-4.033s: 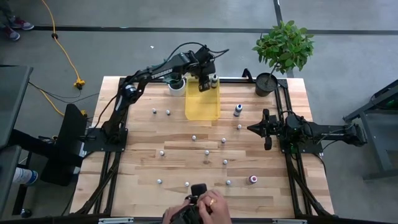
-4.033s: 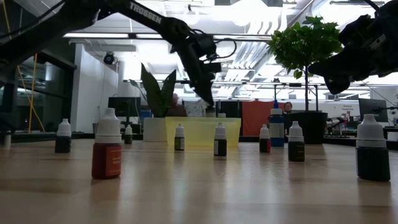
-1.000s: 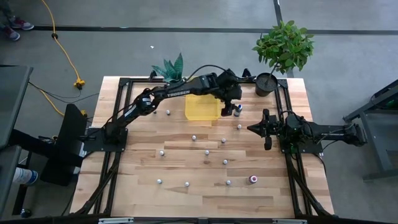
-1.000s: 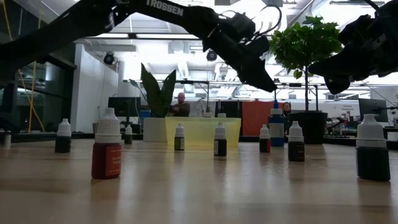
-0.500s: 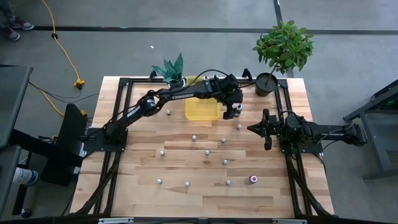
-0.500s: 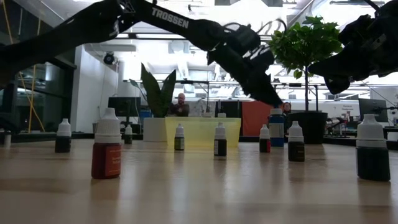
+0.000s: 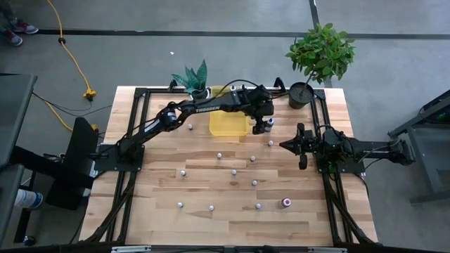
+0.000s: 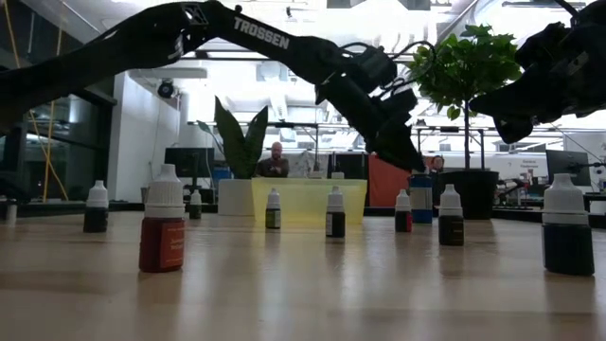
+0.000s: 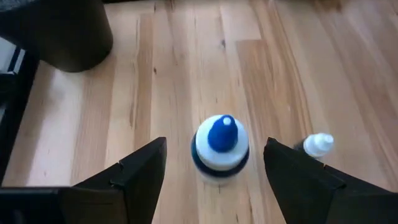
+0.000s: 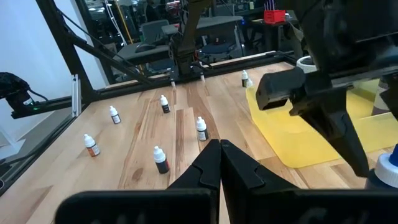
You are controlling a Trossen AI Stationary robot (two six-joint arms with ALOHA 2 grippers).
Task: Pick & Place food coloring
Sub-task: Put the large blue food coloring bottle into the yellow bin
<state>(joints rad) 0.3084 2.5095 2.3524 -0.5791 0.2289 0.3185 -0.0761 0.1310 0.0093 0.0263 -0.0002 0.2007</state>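
Food coloring bottle [image 9: 222, 148] blue-tipped, between wide-open, empty left tool [image 9: 214, 163] fingers, beside yellow tray [image 7: 228, 121]

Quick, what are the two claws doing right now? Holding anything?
Left gripper: open, holding nothing, fingers either side of the blue-tipped, white-capped food coloring bottle.
Right gripper: shut, holding nothing, waiting at the table's right side.

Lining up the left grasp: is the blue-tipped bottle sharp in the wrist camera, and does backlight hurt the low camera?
Left wrist view: blue-tipped bottle is slightly soft between the open left gripper fingers. Low view: bright ceiling lights behind turn the left arm into a silhouette.
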